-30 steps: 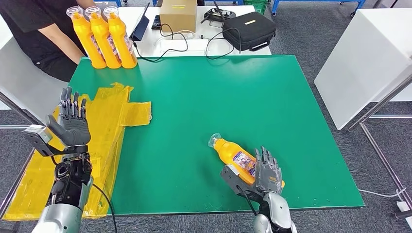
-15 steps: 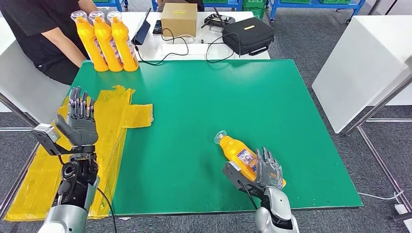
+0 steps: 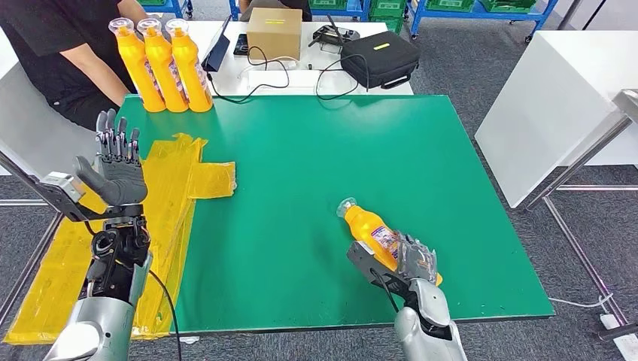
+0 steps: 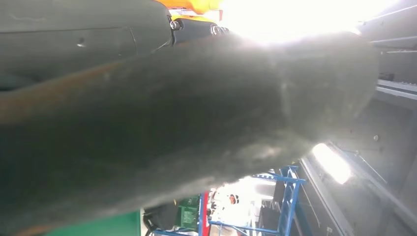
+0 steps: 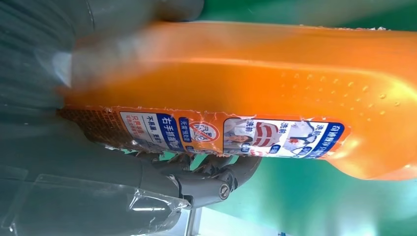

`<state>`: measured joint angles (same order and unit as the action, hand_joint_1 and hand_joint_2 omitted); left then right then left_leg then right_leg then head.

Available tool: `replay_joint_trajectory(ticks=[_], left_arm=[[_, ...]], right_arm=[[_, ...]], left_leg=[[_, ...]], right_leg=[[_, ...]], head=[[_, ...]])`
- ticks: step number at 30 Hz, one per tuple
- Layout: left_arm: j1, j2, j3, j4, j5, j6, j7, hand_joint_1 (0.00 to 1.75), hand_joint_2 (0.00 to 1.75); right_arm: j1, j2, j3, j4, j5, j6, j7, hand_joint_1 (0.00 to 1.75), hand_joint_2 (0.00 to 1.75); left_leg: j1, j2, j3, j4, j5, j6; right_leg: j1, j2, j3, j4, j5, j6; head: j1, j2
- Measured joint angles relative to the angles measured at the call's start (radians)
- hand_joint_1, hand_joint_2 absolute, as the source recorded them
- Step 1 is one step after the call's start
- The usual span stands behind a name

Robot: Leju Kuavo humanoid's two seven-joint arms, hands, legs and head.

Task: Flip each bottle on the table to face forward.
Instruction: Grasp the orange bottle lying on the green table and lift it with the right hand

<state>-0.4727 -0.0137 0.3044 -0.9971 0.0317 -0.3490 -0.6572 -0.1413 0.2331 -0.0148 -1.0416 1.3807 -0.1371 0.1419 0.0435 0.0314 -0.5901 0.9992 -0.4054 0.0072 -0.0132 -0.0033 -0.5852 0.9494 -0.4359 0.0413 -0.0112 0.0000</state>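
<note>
Right robot hand (image 3: 416, 261) gripping lying orange plastic bottle (image 3: 370, 228) near green bench (image 3: 316, 150) front edge, left robot hand (image 3: 114, 167) raised, fingers spread

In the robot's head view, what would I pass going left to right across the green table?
Robot's left hand raised over crinkled yellow plastic sheets → bare green table top → orange plastic bottle lying on its side → robot's right hand, holding that bottle's base end.

You see three standing bottles (image 3: 159, 65) at the table's (image 3: 316, 165) eleven o'clock corner, one lying bottle (image 3: 372, 232) at five o'clock.
</note>
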Motion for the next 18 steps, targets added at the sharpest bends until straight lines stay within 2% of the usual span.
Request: replay_joint_trajectory(ticks=[10,14,18], left_arm=[[-0.002,0.014,0.002,0.004,0.009,-0.004,-0.003,0.0,0.0],[0.013,0.021,0.006,0.005,0.009,-0.008,-0.002,0.0,0.0],[0.041,0.022,0.016,0.005,-0.003,-0.012,0.001,0.0,0.0]], right_arm=[[-0.014,0.005,-0.014,0.02,-0.013,-0.014,-0.024,1.75,1.75],[-0.012,0.007,-0.028,0.015,-0.07,-0.028,-0.089,1.75,1.75],[0.003,0.007,-0.043,-0.031,-0.206,-0.03,-0.217,1.75,1.75]], left_leg=[[0.001,0.002,-0.003,0.0,0.002,-0.001],[0.0,0.003,0.0,0.0,0.002,-0.001],[-0.001,0.004,0.002,0.0,-0.001,-0.001]], right_leg=[[0.002,0.0,-0.002,-0.001,-0.002,0.003],[0.002,0.001,0.001,-0.001,-0.003,0.002],[0.002,0.002,0.003,-0.001,-0.002,0.001]], head=[[0.0,0.0],[0.0,0.0],[0.0,0.0]])
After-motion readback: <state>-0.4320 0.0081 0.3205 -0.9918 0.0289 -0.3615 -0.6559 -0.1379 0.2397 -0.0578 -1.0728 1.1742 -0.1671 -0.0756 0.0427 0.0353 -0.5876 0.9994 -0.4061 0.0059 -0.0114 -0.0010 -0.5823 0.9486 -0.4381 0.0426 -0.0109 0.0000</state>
